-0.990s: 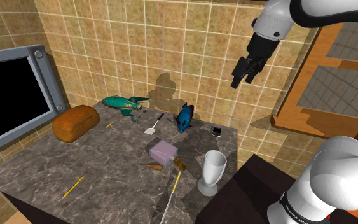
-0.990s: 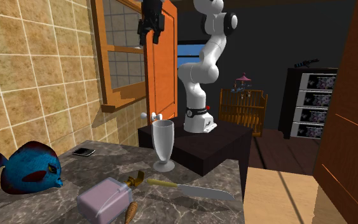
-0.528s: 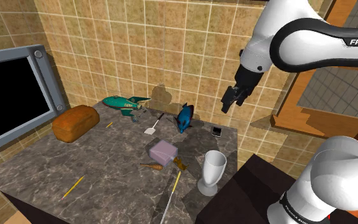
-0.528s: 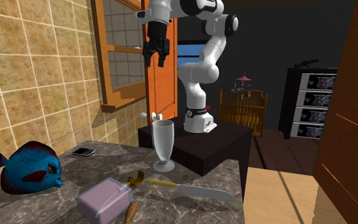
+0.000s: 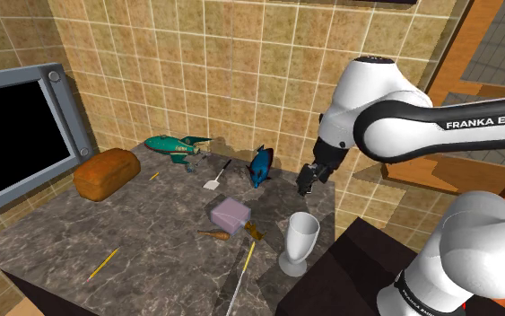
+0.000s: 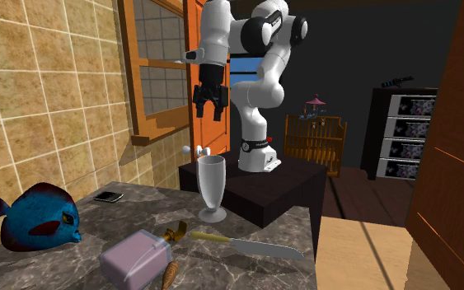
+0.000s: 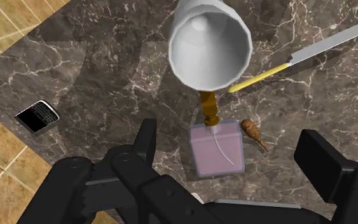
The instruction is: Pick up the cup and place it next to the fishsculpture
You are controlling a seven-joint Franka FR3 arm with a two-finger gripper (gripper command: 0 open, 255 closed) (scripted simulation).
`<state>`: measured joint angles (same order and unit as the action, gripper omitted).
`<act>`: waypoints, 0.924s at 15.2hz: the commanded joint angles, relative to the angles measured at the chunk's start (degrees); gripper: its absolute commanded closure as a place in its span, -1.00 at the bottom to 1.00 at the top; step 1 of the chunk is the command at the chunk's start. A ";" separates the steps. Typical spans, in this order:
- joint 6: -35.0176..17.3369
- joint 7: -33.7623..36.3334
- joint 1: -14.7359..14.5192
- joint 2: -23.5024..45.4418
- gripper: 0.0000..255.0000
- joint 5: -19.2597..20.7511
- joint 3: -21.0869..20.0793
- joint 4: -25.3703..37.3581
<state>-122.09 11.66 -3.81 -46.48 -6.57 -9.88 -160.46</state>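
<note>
Shoulder view: claw (image 5: 306, 182) hangs over the counter (image 5: 53, 242). Cup (image 5: 300, 242) stands upright at its 6 o'clock, fish (image 5: 259, 166) at its 9.

Second exterior view: claw at 12 o'clock above the cup (image 6: 212, 188), well apart. Fish at the cup's 8.

Wrist view: fingers (image 7: 147, 137) wide, empty. Cup mouth sits just beyond them, purple box (image 7: 215, 149) beneath.

Reads as approach. Next: centre over the cup, drop, close. It's tall and looks tippy.

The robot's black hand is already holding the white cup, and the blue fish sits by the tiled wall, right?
Not quite. The gripper holds nothing: it hangs open in the air above the cup, which stands on the counter. The second exterior view shows the gap. The blue fish does sit by the tiled wall.
</note>
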 commanded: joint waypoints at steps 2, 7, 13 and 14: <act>-6.21 1.78 -1.08 2.91 -1.00 -1.45 -2.10 -3.78; -17.90 4.99 -2.75 11.26 -1.00 -3.78 -5.94 -8.16; -27.94 6.89 -2.70 20.08 -1.00 -4.40 -8.53 -9.89; -29.27 6.98 -2.49 21.29 -1.00 -4.30 -8.75 -10.01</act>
<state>-149.65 18.47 -6.49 -26.67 -10.92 -18.32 -170.29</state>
